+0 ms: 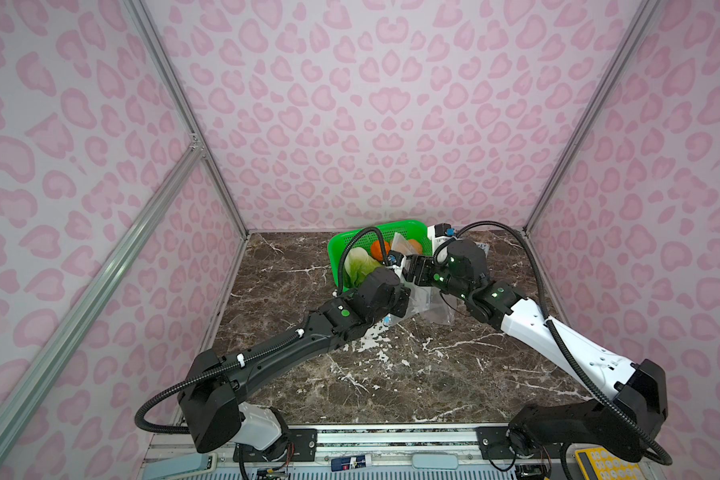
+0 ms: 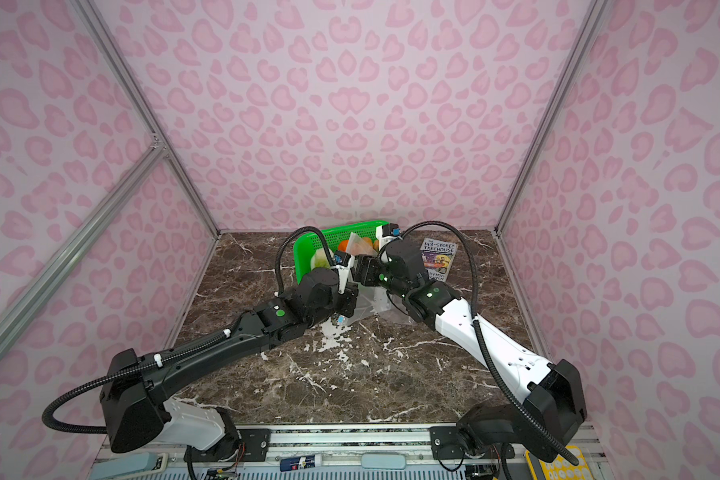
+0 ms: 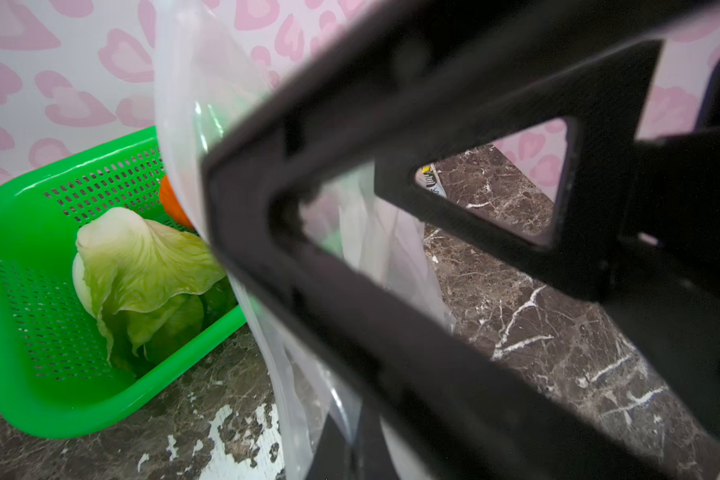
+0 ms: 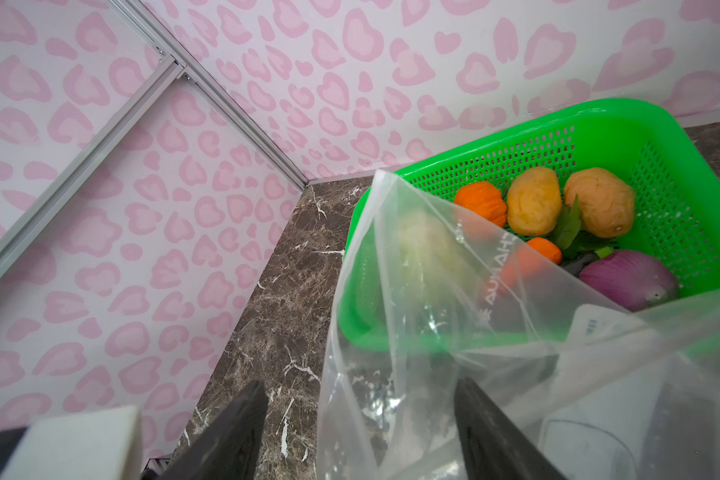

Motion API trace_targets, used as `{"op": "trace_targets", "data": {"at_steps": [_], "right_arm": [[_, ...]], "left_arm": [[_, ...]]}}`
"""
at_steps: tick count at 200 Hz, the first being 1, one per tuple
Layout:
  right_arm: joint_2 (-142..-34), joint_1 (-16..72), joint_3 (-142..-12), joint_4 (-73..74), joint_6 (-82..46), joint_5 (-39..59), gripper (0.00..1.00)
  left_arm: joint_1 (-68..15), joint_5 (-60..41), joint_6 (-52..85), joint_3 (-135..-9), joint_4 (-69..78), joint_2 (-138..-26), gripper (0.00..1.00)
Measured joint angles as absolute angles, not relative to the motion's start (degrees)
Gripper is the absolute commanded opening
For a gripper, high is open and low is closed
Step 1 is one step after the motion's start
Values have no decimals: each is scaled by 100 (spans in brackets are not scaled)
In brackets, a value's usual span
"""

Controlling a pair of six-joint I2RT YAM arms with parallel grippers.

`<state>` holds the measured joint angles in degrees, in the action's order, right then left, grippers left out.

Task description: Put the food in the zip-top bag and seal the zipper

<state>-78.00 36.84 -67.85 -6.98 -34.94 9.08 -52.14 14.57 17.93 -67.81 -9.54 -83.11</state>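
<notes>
The clear zip-top bag [image 1: 420, 300] stands raised between both arms, in front of the green basket. My left gripper [image 3: 352, 445] is shut on the bag's plastic well above its lower edge. My right gripper [image 4: 358, 386] is open, its jaws on either side of a fold of the bag [image 4: 433, 332]. A small blue slider [image 2: 341, 319] shows low on the bag. The food lies in the basket: cabbage [image 3: 142, 257], pumpkin [image 4: 481, 201], two potatoes [image 4: 534, 201], carrot [image 4: 545, 249], purple onion [image 4: 628, 278], a dark eggplant [image 4: 578, 264] and a green leafy piece [image 4: 568, 222].
The green mesh basket [image 1: 395, 232] stands against the back wall on the marble table [image 1: 391, 374]. A paperback book [image 2: 438, 257] lies right of it, behind my right arm. Pink patterned walls close in the back and both sides.
</notes>
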Motion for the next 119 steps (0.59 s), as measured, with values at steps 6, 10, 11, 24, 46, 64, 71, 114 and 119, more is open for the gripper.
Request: {"op": "trace_targets", "data": {"at_steps": [6, 10, 11, 24, 46, 64, 71, 114, 119], "right_arm": [[-7815, 3686, -6783, -696, -3492, 910, 71], [-7832, 3686, -6783, -696, -3489, 906, 70], [-7835, 3688, -6783, -696, -3489, 906, 69], [-7911, 3697, -6770, -714, -3492, 897, 68], [-8009, 3699, -6635, -714, -3520, 847, 64], [-8093, 3691, -6584, -698, -3573, 840, 42], [-8114, 3693, -6584, -672, -3581, 862, 25], [-8077, 3660, -6573, -504, -3612, 1031, 0], [-8068, 3632, -6573, -510, -3577, 1031, 0]], "left_arm": [[-5218, 1474, 1791, -6783, -952, -8311, 3], [-5223, 1476, 1789, -6788, -952, -8311, 3], [-5225, 1476, 1789, -6790, -952, -8311, 3], [-5249, 1481, 1774, -6803, -950, -8311, 3], [-5258, 1485, 1772, -6803, -945, -8302, 3], [-5262, 1500, 1747, -6803, -958, -8296, 3], [-5264, 1500, 1741, -6803, -952, -8294, 3], [-5299, 1448, 1728, -6796, -904, -8254, 40], [-5299, 1450, 1737, -6785, -906, -8213, 52]]}}
